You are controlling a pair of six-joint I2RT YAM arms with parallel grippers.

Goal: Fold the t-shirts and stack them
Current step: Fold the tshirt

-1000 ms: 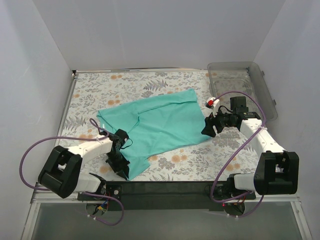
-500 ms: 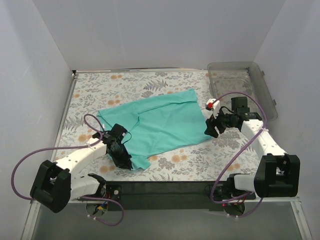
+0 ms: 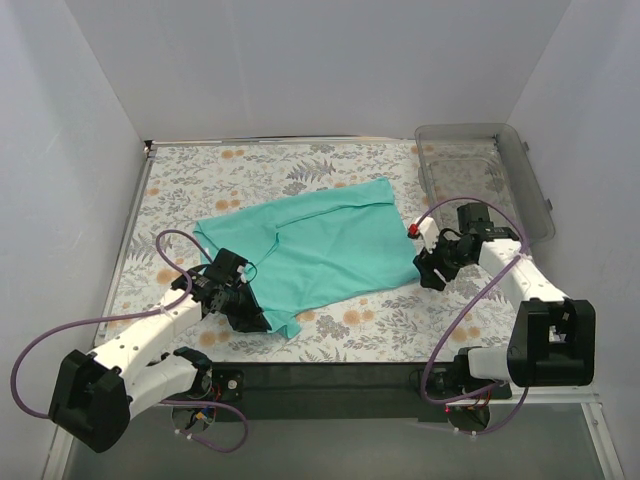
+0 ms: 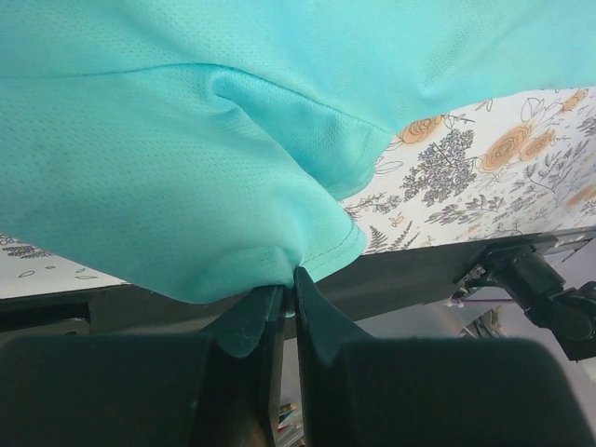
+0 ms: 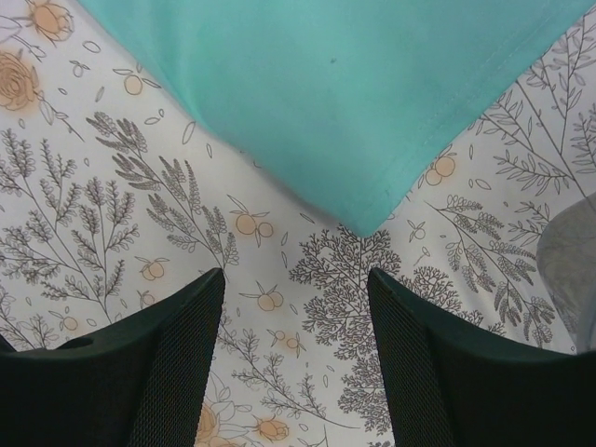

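One plain teal t-shirt (image 3: 320, 245) lies spread on the floral table cover, partly folded along its left side. My left gripper (image 3: 252, 318) is shut on the shirt's near-left hem; in the left wrist view the teal fabric (image 4: 214, 177) is pinched between the fingers (image 4: 250, 321) and lifted. My right gripper (image 3: 430, 275) is open and empty, low over the cover just off the shirt's near-right corner (image 5: 365, 222), which shows in the right wrist view between the fingers (image 5: 177, 372).
A clear plastic bin (image 3: 483, 170) stands at the back right. The floral cover (image 3: 200, 170) spans the table. The black front rail (image 3: 330, 378) runs along the near edge. Purple cables loop beside both arms.
My left gripper has moved right and slightly back with the shirt's hem, dragging the near-left corner inward. My right gripper has moved down toward the shirt's near-right corner.
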